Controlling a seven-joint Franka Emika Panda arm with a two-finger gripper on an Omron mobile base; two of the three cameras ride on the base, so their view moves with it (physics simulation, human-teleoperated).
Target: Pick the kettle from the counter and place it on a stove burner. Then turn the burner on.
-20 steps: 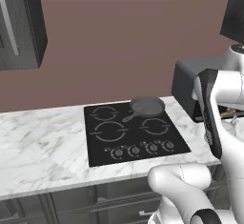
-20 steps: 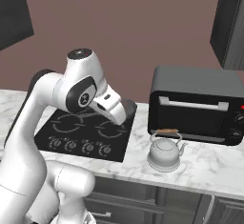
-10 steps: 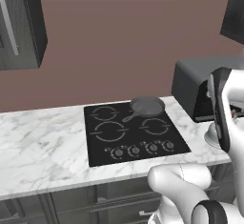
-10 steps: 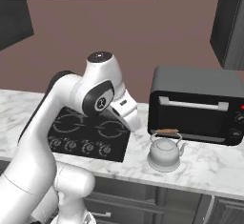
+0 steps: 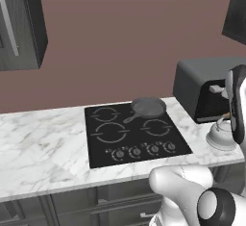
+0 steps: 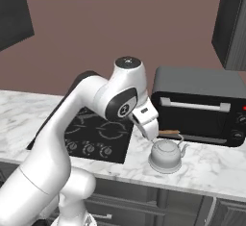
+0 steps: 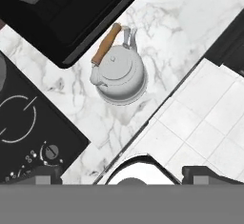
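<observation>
The silver-grey kettle [image 7: 118, 76] with its tan handle stands upright on the white marble counter [image 7: 181, 23], between the cooktop and the black toaster oven. The kettle [image 6: 166, 156] is just right of the cooktop's front corner, and the kettle [image 5: 221, 134] is almost fully in view. My gripper [image 7: 123, 173] hangs above it, open, nothing between its fingertips [image 7: 40, 173]. The hand [image 6: 147, 124] points down just up and left of the kettle. The largest stove burner [image 5: 111, 132] is the front-left ring on the black cooktop [image 5: 137, 131].
A dark grey frying pan [image 5: 149, 107] sits on the back-right ring. The toaster oven [image 6: 197, 106] stands close behind the kettle. Four knobs [image 5: 143, 150] line the cooktop's front edge. The counter's front edge [image 7: 157, 118] runs close beside the kettle, with tiled floor beyond.
My arm has swung right, from over the cooktop to above the kettle. The gripper stayed open. The kettle and pan have not moved.
</observation>
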